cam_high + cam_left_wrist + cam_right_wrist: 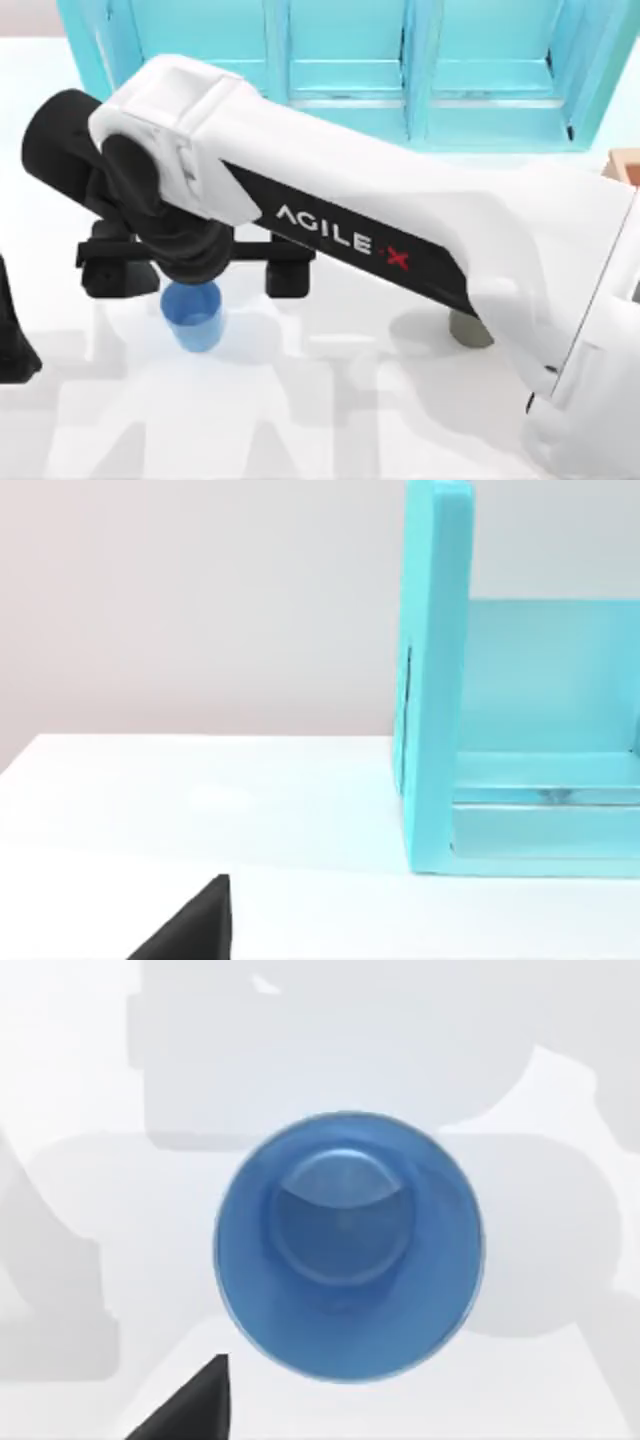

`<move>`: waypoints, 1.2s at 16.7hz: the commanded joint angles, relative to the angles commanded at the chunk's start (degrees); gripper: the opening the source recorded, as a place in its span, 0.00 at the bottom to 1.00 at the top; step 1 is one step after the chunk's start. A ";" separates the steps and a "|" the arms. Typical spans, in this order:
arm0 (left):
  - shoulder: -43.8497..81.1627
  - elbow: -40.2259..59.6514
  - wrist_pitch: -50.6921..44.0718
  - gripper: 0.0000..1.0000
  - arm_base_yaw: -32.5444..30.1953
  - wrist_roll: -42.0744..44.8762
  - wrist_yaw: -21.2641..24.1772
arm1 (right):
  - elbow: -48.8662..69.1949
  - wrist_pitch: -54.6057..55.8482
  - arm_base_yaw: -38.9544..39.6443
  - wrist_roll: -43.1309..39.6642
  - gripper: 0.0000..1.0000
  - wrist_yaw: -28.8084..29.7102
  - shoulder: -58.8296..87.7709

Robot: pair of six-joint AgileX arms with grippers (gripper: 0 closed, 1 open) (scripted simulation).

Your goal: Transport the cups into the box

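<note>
While the right arm [340,215] stretches from the table's right edge across to its left half, its black claw [195,268] hangs directly over the blue cup [197,315], fingers spread wide to either side and gripping nothing. A large turquoise shelf unit [420,70] lines the far edge of the white table [330,400]. A sliver of the tan box [622,165] peeks in at the right edge, well apart from the blue cup. The olive-grey cup [470,328] stands near the right side, partly hidden under the arm. The blue cup stands upright and empty in the left half; the right wrist view looks straight down into its mouth [348,1245]. The left claw [12,335] is parked at the left edge; I cannot tell its state. This looks like the approach to the first pick-up: next, the claw likely needs to descend, close on the cup, then carry it rightward to the box.
</note>
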 joint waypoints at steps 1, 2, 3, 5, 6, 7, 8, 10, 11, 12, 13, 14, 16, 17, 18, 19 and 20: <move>0.00 0.00 0.00 1.00 0.00 0.00 0.00 | -1.90 2.46 -0.31 -0.32 1.00 -0.04 0.35; 0.00 0.00 0.00 1.00 0.00 0.00 0.00 | -4.00 5.27 -0.64 -0.64 1.00 -0.09 0.77; 0.00 0.00 0.00 1.00 0.00 0.00 0.00 | -6.13 8.16 -0.99 -0.99 1.00 -0.15 1.19; 0.00 0.00 0.00 1.00 0.00 0.00 0.00 | -9.94 13.01 -1.59 -1.61 1.00 -0.23 1.99; 0.00 0.00 0.00 1.00 0.00 0.00 0.00 | -11.32 14.54 -1.81 -1.82 1.00 -0.25 2.30; 0.00 0.00 0.00 1.00 0.00 0.00 0.00 | -12.20 15.49 -1.94 -1.95 1.00 -0.27 2.52; 0.00 0.00 0.00 1.00 0.00 0.00 0.00 | -12.49 15.80 -1.99 -1.99 1.00 -0.28 2.60; 0.00 0.00 0.00 1.00 0.00 0.00 0.00 | -12.49 15.80 -1.99 -1.99 1.00 -0.28 2.60; 0.00 0.00 0.00 1.00 0.00 0.00 0.00 | -12.49 15.80 -1.99 -1.99 1.00 -0.28 2.60; 0.00 0.00 0.00 1.00 0.00 0.00 0.00 | -12.49 15.80 -1.99 -1.99 0.92 -0.28 2.60; 0.00 0.00 0.00 1.00 0.00 0.00 0.00 | -12.49 15.80 -1.99 -1.99 0.85 -0.28 2.60; 0.00 0.00 0.00 1.00 0.00 0.00 0.00 | -12.49 15.80 -1.99 -1.99 0.77 -0.28 2.60; 0.00 0.00 0.00 1.00 0.00 0.00 0.00 | -12.49 15.80 -1.99 -1.99 0.62 -0.28 2.60; 0.00 0.00 0.00 1.00 0.00 0.00 0.00 | -12.49 15.80 -1.99 -1.99 0.55 -0.28 2.60; 0.00 0.00 0.00 1.00 0.00 0.00 0.00 | -12.49 15.80 -1.99 -1.99 0.47 -0.28 2.60; 0.00 0.00 0.00 1.00 0.00 0.00 0.00 | -12.49 15.80 -1.99 -1.99 0.40 -0.28 2.60; 0.00 0.00 0.00 1.00 0.00 0.00 0.00 | -12.49 15.80 -1.99 -1.99 0.32 -0.28 2.60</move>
